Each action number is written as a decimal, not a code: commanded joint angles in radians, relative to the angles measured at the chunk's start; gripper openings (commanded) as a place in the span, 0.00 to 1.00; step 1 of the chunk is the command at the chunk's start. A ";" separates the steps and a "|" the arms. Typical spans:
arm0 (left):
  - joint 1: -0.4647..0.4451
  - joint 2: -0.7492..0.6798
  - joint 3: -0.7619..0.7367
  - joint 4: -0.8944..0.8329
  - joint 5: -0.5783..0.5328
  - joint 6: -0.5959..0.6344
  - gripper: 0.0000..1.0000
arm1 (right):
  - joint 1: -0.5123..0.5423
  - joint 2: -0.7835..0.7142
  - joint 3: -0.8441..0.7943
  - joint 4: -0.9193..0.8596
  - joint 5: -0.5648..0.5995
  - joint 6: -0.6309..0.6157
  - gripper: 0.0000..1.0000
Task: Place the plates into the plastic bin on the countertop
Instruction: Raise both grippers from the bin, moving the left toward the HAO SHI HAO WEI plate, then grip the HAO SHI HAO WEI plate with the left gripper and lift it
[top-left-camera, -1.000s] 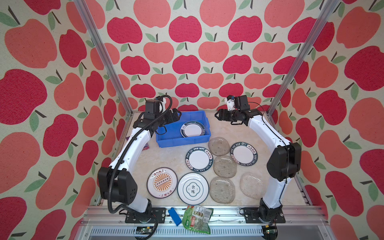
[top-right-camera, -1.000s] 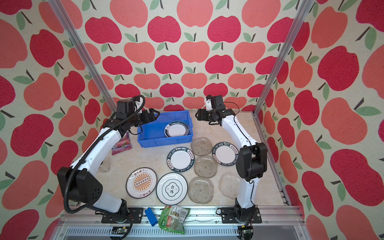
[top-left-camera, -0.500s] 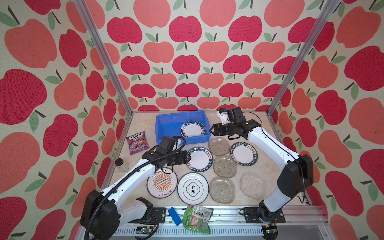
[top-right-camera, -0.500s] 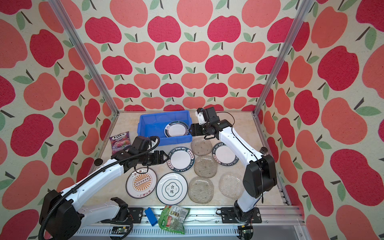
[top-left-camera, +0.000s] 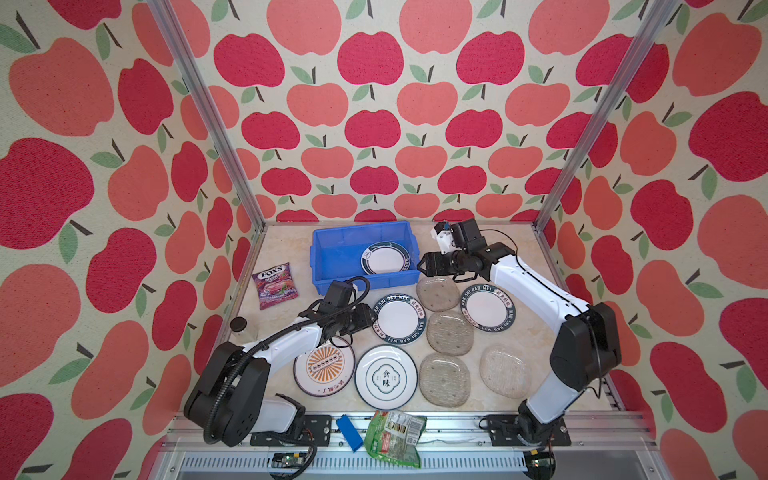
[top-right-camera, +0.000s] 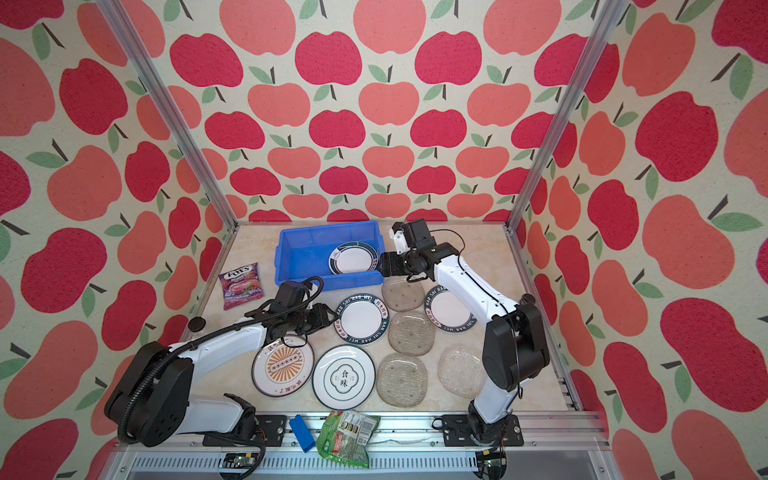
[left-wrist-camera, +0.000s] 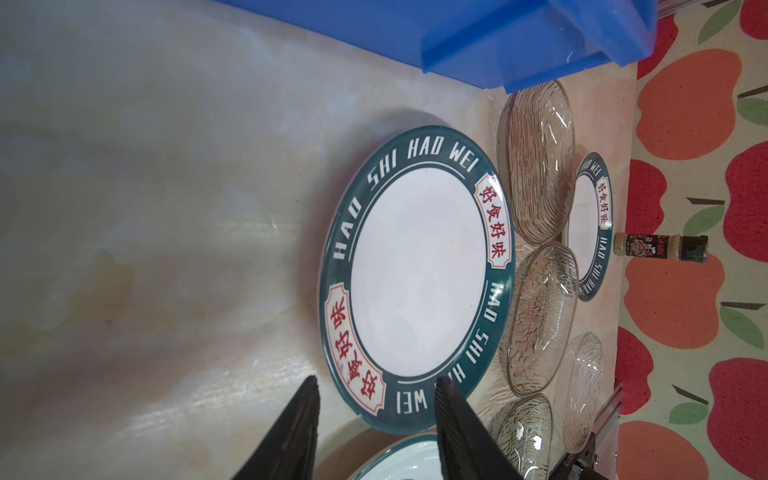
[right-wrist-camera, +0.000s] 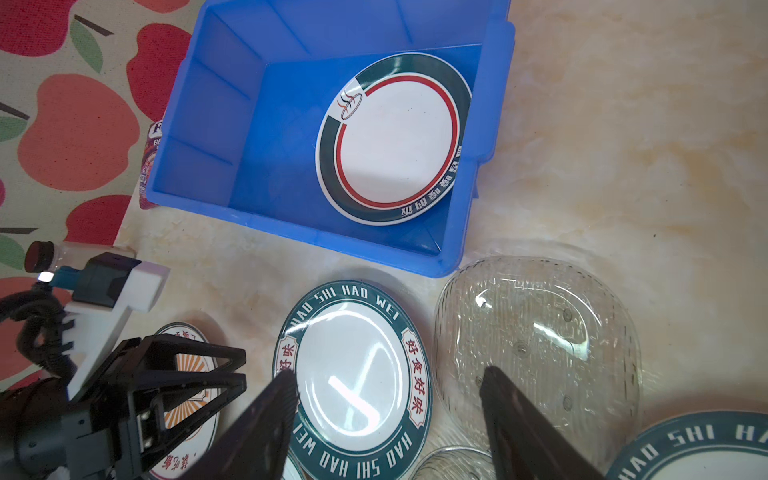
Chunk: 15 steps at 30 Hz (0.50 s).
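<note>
Top views: blue bin (top-left-camera: 332, 286) at the back of the countertop (top-left-camera: 286, 249), with one round plate (top-left-camera: 384, 259) inside and eight more spread out in front. Left gripper (top-right-camera: 332, 321) down at the lettered plate (top-right-camera: 362, 319).

Left wrist: half-spread, astride that plate's rim, no clamp visible.

Right wrist: right gripper (right-wrist-camera: 388, 374) wide apart, empty, raised near the bin's corner and a glass plate (right-wrist-camera: 536, 340).

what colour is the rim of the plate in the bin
The plate: dark green rim, thin red inner ring. Clearest in the right wrist view.
</note>
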 joint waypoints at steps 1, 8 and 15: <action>0.026 0.022 -0.019 0.093 0.036 -0.021 0.46 | 0.004 0.020 -0.019 0.023 -0.021 0.016 0.73; 0.043 0.135 0.004 0.171 0.086 -0.008 0.40 | 0.004 0.039 -0.007 0.023 -0.027 0.017 0.73; 0.056 0.228 0.030 0.184 0.116 0.010 0.38 | 0.005 0.041 0.005 0.023 -0.022 0.009 0.73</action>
